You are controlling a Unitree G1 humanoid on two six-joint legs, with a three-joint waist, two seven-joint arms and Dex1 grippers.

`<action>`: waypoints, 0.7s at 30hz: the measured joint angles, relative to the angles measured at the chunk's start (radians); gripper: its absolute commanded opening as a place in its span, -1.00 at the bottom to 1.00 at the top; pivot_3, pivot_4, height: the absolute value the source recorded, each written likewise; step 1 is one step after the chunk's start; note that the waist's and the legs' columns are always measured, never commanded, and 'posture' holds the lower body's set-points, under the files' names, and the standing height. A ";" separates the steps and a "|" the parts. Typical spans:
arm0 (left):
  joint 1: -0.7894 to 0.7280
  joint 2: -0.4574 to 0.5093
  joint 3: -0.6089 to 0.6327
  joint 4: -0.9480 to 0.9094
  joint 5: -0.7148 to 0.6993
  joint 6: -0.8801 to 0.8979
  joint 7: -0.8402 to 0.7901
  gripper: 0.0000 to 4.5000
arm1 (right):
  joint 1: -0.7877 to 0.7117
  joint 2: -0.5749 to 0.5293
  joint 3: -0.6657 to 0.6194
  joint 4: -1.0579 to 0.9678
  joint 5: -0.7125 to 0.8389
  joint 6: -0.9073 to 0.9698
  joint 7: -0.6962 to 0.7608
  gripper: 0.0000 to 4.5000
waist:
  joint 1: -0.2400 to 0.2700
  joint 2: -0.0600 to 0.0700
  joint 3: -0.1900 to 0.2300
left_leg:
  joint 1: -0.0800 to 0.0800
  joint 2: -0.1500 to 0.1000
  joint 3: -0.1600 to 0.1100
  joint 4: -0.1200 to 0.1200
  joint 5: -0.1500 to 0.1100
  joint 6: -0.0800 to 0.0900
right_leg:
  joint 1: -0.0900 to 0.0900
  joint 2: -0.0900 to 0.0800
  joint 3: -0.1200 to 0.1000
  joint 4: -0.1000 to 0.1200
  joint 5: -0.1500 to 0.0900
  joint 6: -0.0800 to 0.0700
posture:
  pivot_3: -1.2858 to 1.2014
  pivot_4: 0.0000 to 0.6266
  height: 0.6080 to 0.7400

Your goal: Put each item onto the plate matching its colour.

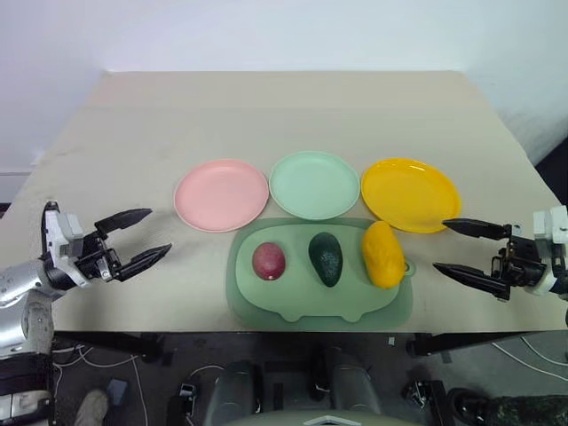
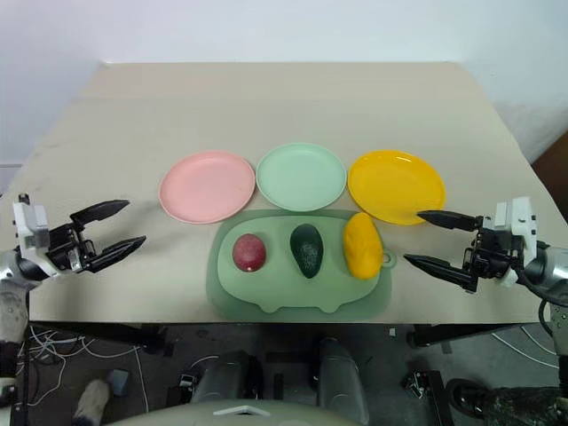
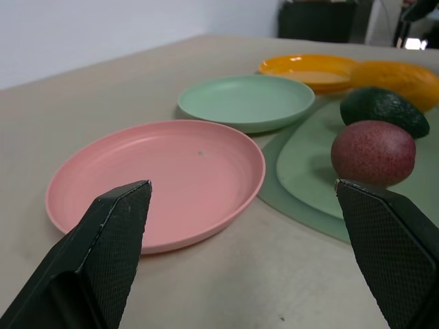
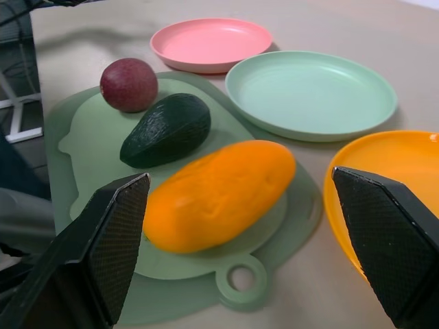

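Note:
Three fruits lie in a row on a dull green mat [image 1: 293, 302]: a round red-purple fruit [image 1: 269, 261], a dark green avocado [image 1: 326, 257] and a yellow mango-like fruit [image 1: 382, 254]. Behind the mat stand a pink plate [image 1: 221, 194], a mint green plate [image 1: 314, 185] and a yellow plate [image 1: 410, 193], all bare. My left gripper [image 1: 142, 237] hovers open over the table left of the mat, pointing toward the pink plate. On the right, my right gripper [image 1: 454, 247] is open too, aimed at the mango-like fruit. Neither touches anything.
The beige table [image 1: 284, 115] stretches bare behind the plates. Its front edge runs just below the mat, with cables and dark floor beneath.

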 measured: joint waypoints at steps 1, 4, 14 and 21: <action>0.004 -0.013 0.000 0.000 0.000 -0.008 0.009 1.00 | -0.001 0.006 0.003 0.001 -0.001 -0.004 0.000 1.00 | 0.000 0.000 0.000 | 0.000 0.000 0.000 0.000 0.000 0.000 | 0.000 0.000 0.000 0.000 0.000 0.000 | 0.03 -0.52 0.89; 0.014 -0.045 -0.001 0.000 0.006 -0.033 0.021 1.00 | 0.001 0.029 0.007 0.021 -0.009 -0.019 -0.002 1.00 | -0.001 0.000 0.000 | 0.000 0.000 0.000 0.000 0.000 0.000 | 0.000 0.000 0.000 0.000 0.000 0.000 | 0.03 -0.52 0.89; -0.001 -0.054 -0.001 -0.018 0.008 -0.040 0.056 1.00 | 0.008 0.051 0.018 0.022 -0.010 -0.018 -0.016 1.00 | -0.002 0.000 0.000 | 0.000 0.000 0.000 0.000 0.000 0.000 | 0.000 0.000 0.000 0.000 0.000 0.000 | 0.03 -0.52 0.89; 0.027 -0.047 0.025 -0.032 0.005 -0.051 0.052 1.00 | -0.013 0.050 0.023 0.040 -0.010 -0.018 -0.008 1.00 | -0.002 0.000 0.000 | 0.000 0.000 0.000 0.000 0.000 0.000 | 0.000 0.000 0.000 0.000 0.000 0.000 | 0.03 -0.52 0.89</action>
